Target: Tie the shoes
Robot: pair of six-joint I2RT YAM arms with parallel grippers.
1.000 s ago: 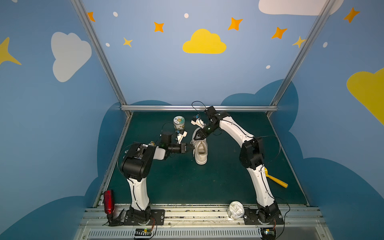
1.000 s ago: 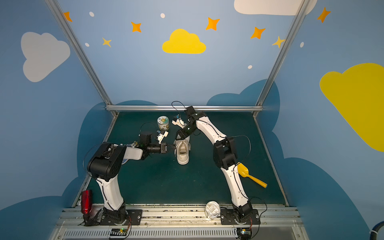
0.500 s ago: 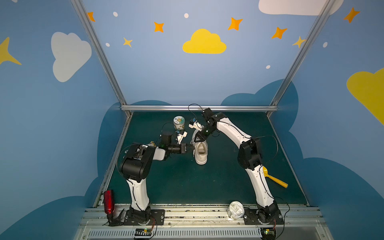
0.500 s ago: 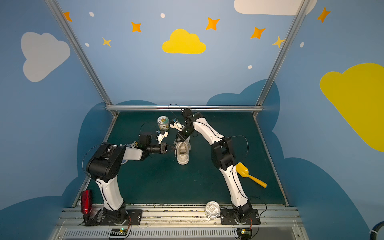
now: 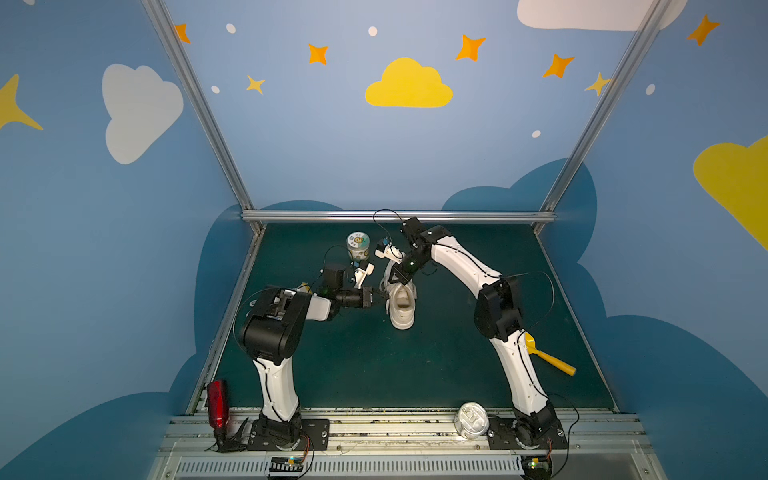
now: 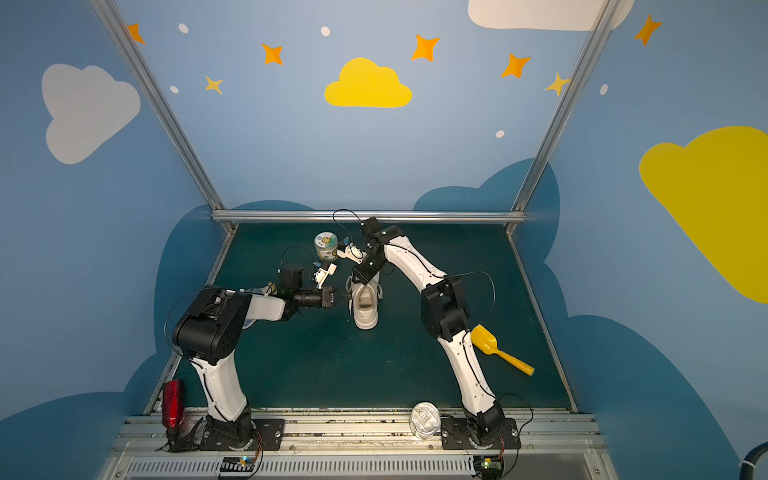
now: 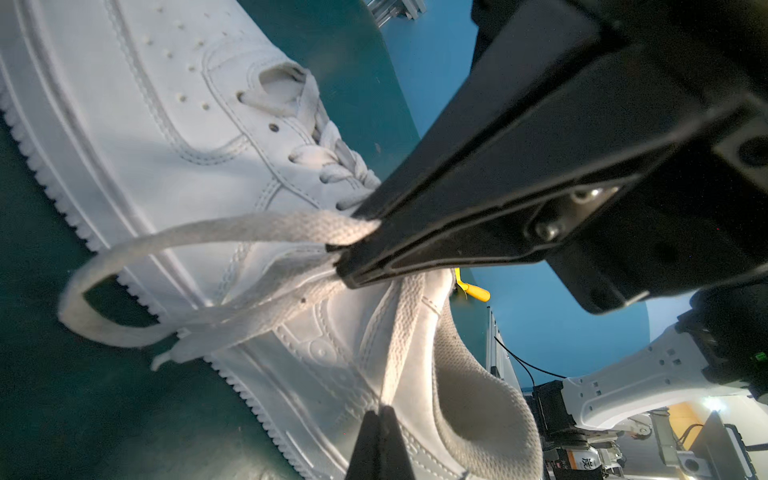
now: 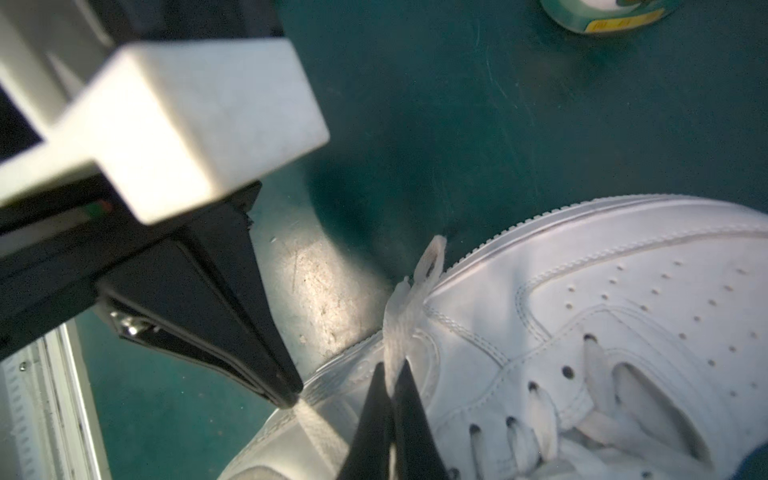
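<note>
White leather sneaker (image 5: 402,307) with a thick ridged sole stands mid-mat (image 5: 374,365), heel toward the arm bases. The left wrist view shows its padded collar and a lace (image 7: 232,226) loop. The left gripper (image 7: 380,415) and right gripper (image 8: 388,390) each clench lace. The can's (image 5: 358,245) label is unreadable.

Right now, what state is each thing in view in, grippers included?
sneaker: upright on its sole.
laces: loose, no bow.
left gripper: shut on the laces.
right gripper: shut on the laces.
jar: standing upright.
yellow scoop: lying flat.
red bottle: upright.
silver can: standing upright.
</note>
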